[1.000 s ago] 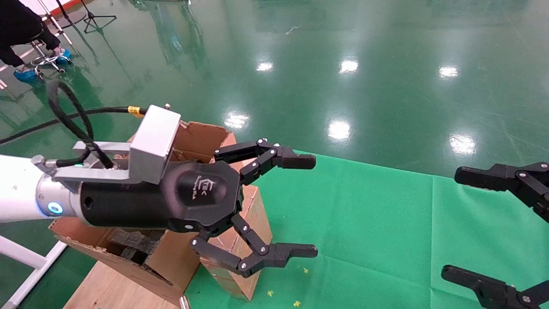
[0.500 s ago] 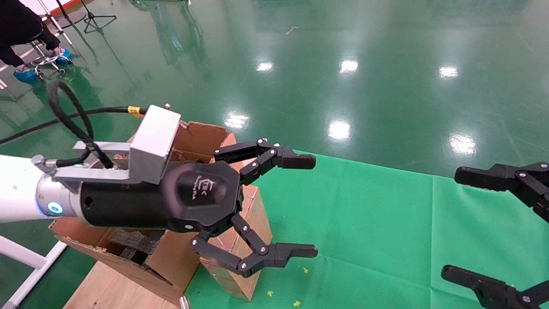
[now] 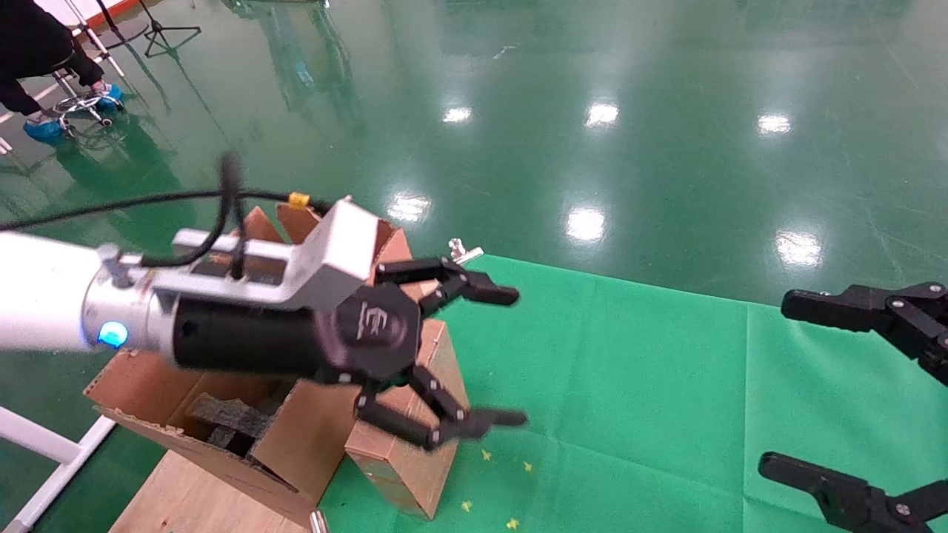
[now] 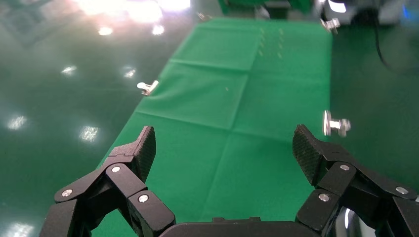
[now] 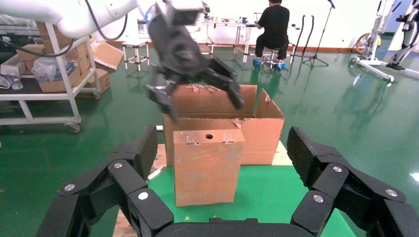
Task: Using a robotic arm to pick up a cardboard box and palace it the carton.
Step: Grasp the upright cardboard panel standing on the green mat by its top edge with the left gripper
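The cardboard box [image 3: 404, 466] stands upright on the green cloth, slim and taped, with a round hole in its top face [image 5: 207, 165]. Right behind it sits the large carton [image 3: 296, 451] with torn flaps [image 5: 259, 136] and dark foam inside. The robotic arm's left gripper [image 3: 515, 358] hangs open just above the box, touching nothing. From the left wrist view its fingers [image 4: 225, 143] frame only bare cloth. At the right edge my right gripper [image 3: 778, 385] is open and far from the box, facing it across the cloth [image 5: 222, 148].
The green cloth [image 3: 629, 385] covers the surface, held by metal clips [image 3: 463, 252] at its edges. A wooden board [image 3: 185, 496] lies under the carton. A white frame leg [image 3: 44, 459] stands at the lower left. A seated person [image 5: 274, 24] and a shelf cart [image 5: 49, 74] are farther off.
The left wrist has rolled and the gripper has dropped closer to the box, its fingertips shifting slightly left. It remains open. The right gripper has barely moved.
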`<act>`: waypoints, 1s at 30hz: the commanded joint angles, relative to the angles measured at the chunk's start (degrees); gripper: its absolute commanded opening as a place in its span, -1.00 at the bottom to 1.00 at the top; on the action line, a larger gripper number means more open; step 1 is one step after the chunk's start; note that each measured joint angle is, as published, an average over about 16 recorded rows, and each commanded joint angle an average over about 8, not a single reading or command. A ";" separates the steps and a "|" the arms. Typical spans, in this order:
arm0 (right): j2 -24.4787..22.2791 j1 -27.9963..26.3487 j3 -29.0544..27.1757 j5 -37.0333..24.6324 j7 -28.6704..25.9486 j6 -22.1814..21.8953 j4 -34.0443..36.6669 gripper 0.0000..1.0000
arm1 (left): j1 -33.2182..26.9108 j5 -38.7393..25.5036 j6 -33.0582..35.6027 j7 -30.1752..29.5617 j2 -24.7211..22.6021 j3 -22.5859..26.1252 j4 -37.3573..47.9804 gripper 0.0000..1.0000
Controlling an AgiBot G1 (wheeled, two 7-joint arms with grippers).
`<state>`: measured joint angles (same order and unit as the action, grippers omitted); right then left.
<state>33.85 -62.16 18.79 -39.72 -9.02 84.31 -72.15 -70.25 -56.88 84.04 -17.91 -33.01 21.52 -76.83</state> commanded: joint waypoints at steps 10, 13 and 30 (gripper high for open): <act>-0.02 0.00 0.00 0.00 0.01 -0.01 0.02 -1.00 | -6.67 -7.71 1.26 -3.72 -0.37 3.54 -0.15 1.00; -0.02 0.00 0.00 0.01 0.01 -0.01 0.02 -1.00 | -9.20 -12.39 1.02 -6.34 -0.50 5.08 -0.26 1.00; -0.02 0.00 0.02 0.01 0.02 -0.02 0.03 -1.00 | -25.70 -42.84 4.88 -50.59 -9.23 18.22 0.05 1.00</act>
<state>33.82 -62.17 18.81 -39.71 -9.00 84.30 -72.13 -95.67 -98.62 88.78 -66.49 -41.90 39.87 -76.79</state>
